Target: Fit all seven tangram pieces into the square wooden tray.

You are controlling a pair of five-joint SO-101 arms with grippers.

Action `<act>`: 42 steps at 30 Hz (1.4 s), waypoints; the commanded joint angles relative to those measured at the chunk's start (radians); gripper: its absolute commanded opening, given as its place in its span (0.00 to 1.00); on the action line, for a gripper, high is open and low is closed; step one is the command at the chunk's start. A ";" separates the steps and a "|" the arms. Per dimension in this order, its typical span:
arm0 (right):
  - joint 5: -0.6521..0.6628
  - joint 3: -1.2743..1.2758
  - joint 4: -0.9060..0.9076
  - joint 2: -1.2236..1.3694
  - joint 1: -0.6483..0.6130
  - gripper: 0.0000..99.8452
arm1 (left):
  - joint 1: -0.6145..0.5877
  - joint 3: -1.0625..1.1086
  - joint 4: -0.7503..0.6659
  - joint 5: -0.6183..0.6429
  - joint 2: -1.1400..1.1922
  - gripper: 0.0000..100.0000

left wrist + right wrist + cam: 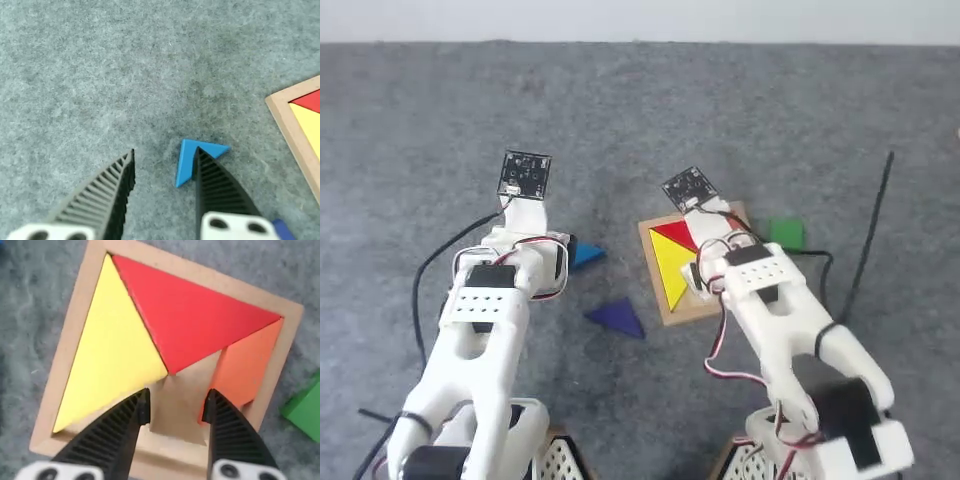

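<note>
The square wooden tray (660, 300) holds a yellow triangle (110, 345), a red triangle (190, 315) and an orange piece (247, 365). My right gripper (177, 400) hangs open just above the tray's bare floor, between yellow and orange, with nothing in it. A light blue triangle (190, 157) lies on the grey carpet left of the tray (292, 120). My left gripper (165, 151) stands open low over it, and one finger (215, 185) covers part of the piece. A dark purple triangle (617, 317) and a green piece (785, 233) lie loose on the carpet.
The green piece (302, 407) sits just outside the tray's far right corner. A black cable (870, 230) runs along the right side. Open grey carpet (620, 120) stretches beyond both arms.
</note>
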 commanded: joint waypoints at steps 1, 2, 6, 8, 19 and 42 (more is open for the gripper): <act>0.009 -0.081 -0.005 0.022 0.002 0.20 | 0.006 -0.008 -0.021 -0.008 -0.037 0.19; 0.009 -0.091 -0.005 0.030 0.007 0.20 | 0.006 -0.008 -0.021 -0.008 -0.037 0.19; 0.009 -0.123 -0.012 0.062 0.058 0.20 | 0.006 -0.008 -0.021 -0.008 -0.037 0.19; 0.011 -0.132 -0.012 0.085 0.068 0.20 | 0.006 -0.008 -0.021 -0.008 -0.037 0.19; 0.009 -0.172 -0.016 0.105 0.137 0.19 | 0.006 -0.008 -0.021 -0.008 -0.037 0.19; 0.012 0.009 0.013 -0.079 0.016 0.20 | 0.006 -0.008 -0.021 -0.008 -0.037 0.19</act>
